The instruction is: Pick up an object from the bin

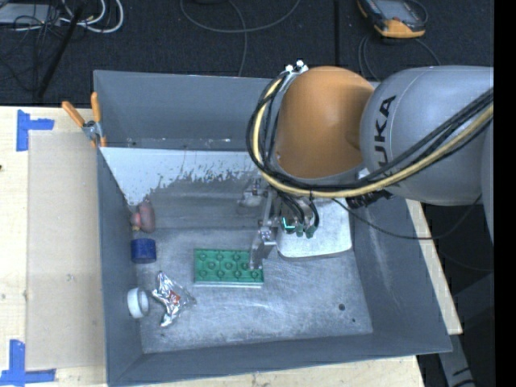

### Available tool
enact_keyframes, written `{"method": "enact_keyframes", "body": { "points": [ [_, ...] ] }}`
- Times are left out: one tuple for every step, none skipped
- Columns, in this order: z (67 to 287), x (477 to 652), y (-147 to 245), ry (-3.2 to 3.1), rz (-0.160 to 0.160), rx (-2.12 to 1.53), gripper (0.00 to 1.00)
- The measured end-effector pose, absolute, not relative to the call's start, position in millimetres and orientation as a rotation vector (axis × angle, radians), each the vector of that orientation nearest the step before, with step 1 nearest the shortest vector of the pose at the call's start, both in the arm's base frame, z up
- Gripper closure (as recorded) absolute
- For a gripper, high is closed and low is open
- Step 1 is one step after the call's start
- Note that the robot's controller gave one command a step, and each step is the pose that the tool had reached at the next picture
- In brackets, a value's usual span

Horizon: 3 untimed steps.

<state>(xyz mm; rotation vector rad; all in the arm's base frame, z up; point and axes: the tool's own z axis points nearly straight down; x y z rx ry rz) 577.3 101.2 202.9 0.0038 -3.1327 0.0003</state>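
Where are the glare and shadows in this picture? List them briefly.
Camera view: glare whitens the lower left of the bin's far wall; above that patch the wall stays dark; the foil glints; the green plate by the gripper is evenly lit.

Bare floor is left open across the lower right of the bin, and a clear way in is offered there. The left wall is crowded: a pink lump, a blue cap, a white cap and crumpled foil are strung along it. The middle is taken by a flat green studded plate, and the upper right is blocked by the arm, with a white sheet lying beneath it.
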Motion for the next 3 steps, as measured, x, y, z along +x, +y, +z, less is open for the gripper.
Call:
{"method": "enact_keyframes", "body": {
  "points": [
    [86.4,572.5,111.6,-3.112,0.000,0.365,0.00],
    [90.0,574.4,111.1,-3.119,-0.002,0.359,1.00],
    [210.9,584.0,89.5,-3.131,0.000,0.344,1.00]
  ]
}}
